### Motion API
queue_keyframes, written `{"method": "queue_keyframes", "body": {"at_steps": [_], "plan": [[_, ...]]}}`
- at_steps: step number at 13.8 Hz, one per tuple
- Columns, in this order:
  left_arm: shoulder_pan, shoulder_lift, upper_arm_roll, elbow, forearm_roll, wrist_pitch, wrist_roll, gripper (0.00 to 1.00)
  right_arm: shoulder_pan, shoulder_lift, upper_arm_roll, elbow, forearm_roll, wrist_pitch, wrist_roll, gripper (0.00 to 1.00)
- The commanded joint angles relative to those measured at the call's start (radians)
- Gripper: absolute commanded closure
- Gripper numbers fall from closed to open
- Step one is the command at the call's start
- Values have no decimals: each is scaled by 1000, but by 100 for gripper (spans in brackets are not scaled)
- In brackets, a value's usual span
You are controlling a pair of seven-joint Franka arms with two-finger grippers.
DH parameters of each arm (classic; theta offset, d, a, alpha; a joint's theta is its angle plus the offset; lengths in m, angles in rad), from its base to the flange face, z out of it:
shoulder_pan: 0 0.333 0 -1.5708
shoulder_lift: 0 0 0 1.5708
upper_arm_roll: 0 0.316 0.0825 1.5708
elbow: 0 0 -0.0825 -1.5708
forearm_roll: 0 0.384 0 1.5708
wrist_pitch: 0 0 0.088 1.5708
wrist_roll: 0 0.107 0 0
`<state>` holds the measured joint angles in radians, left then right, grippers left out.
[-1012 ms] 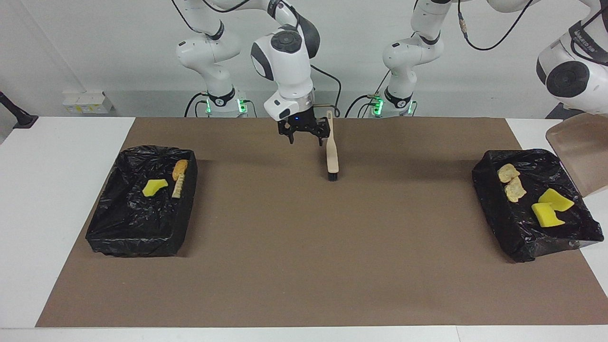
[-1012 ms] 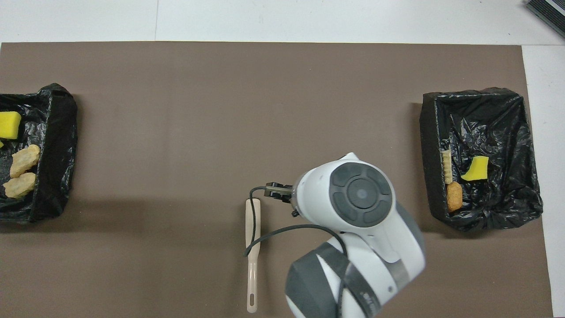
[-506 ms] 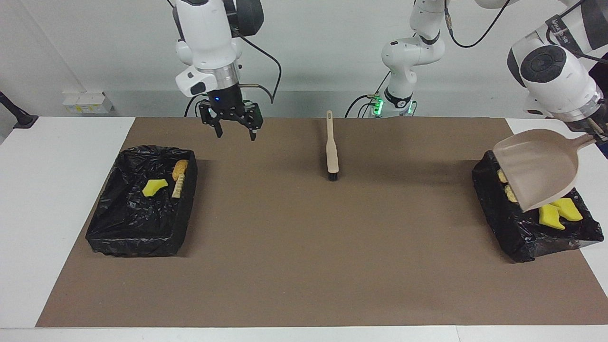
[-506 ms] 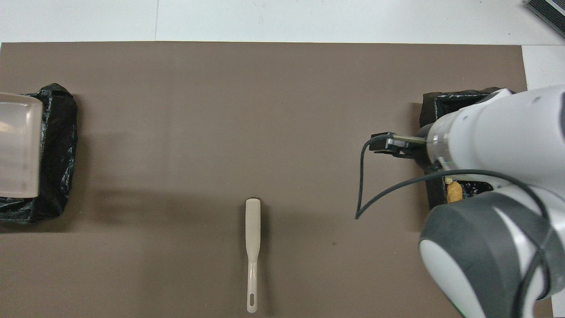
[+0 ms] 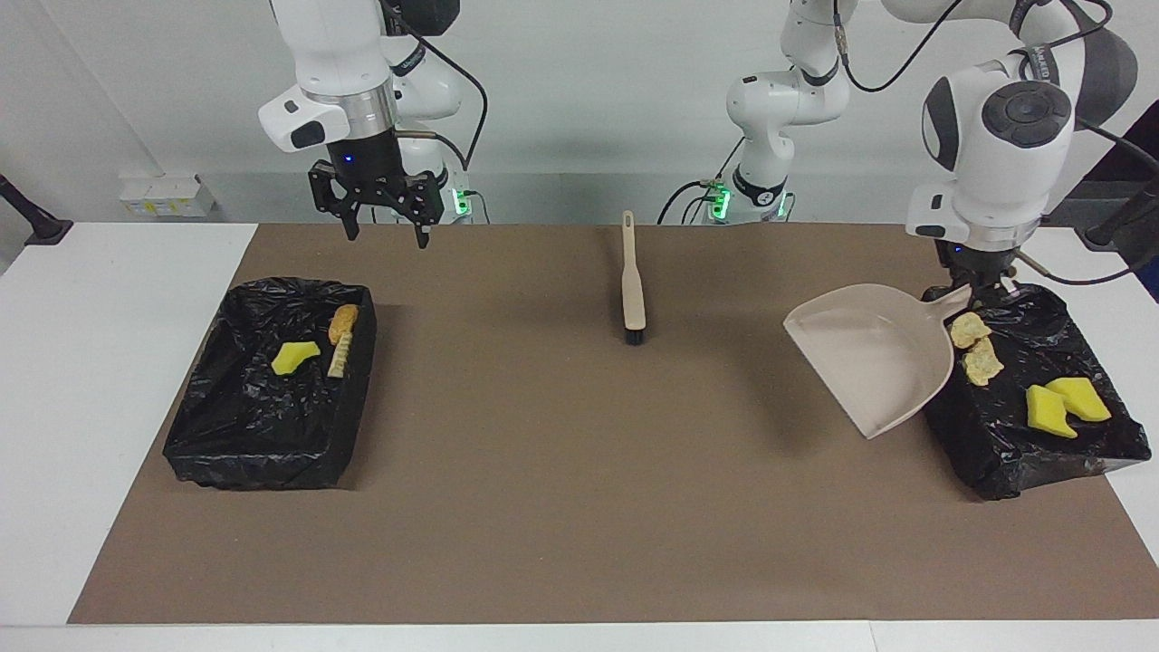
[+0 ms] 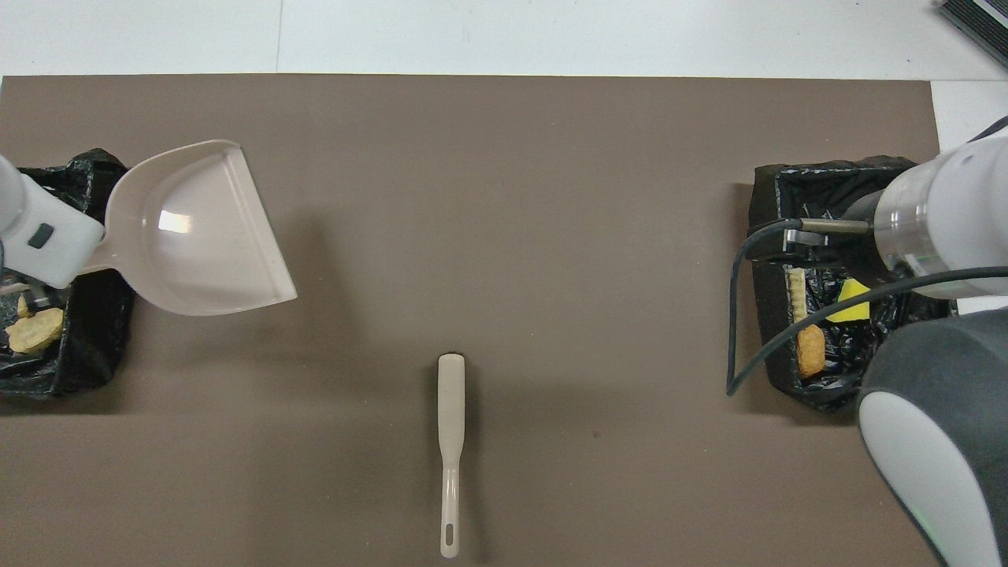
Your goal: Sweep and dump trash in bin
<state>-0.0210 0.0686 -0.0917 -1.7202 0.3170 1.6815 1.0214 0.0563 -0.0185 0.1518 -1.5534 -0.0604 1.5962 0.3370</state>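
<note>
Dustpan held over the mat, trash in both bins

Trash lies split between two black-lined bins. The bin at the right arm's end (image 5: pixel 272 385) holds a yellow sponge piece (image 5: pixel 294 357) and two golden-brown chunks (image 5: pixel 342 323) against the wall that faces the brush. The bin at the left arm's end (image 5: pixel 1023 453) holds two bread-like chunks (image 5: pixel 974 347) and two yellow sponge pieces (image 5: pixel 1061 405); the chunks lie nearer to the robots than the sponge pieces.

Brush (image 5: pixel 632 288), beige with black bristles, lies flat on the brown mat (image 5: pixel 579 507) about midway between the two bins, handle toward the robots, bristle end pointing away from them. Nothing touches it.

Left gripper (image 5: pixel 982 288) hangs near the middle of the brush-side wall of the bin at the left arm's end. Its fingers are clamped on the handle of the beige dustpan (image 5: pixel 869 353). The pan is held off the mat, tilted, its open mouth toward the brush; its body is over the mat just beside that bin, between bin and brush. No scraps show in the pan.

Right gripper (image 5: pixel 382 217) is up in the air, close to the bin at the right arm's end. Its fingers (image 5: pixel 422 237) are spread wide and hold nothing.

White tabletop (image 5: pixel 90 362) shows around the mat.
</note>
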Motion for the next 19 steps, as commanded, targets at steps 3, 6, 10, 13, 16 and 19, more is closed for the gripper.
{"method": "queue_keyframes", "body": {"at_steps": [3,6,10,13,16,19], "plan": [[-118,66,17,-44,-154,7,-413,100,-44,29,11,56,-15,-59,-95,0],[-197,128,17,-36,-266,79,-755,100,-62,38,-1,61,-1,-59,-107,0],[-334,209,17,36,-335,109,-1010,100,-92,34,-3,56,11,-59,-174,0],[-405,266,17,100,-375,110,-1193,100,-104,35,-6,56,11,-59,-255,0],[-473,312,17,133,-395,171,-1351,100,-141,38,-6,58,13,-58,-363,0],[-531,338,18,130,-417,211,-1464,100,-142,45,-5,61,2,-61,-363,0]]}}
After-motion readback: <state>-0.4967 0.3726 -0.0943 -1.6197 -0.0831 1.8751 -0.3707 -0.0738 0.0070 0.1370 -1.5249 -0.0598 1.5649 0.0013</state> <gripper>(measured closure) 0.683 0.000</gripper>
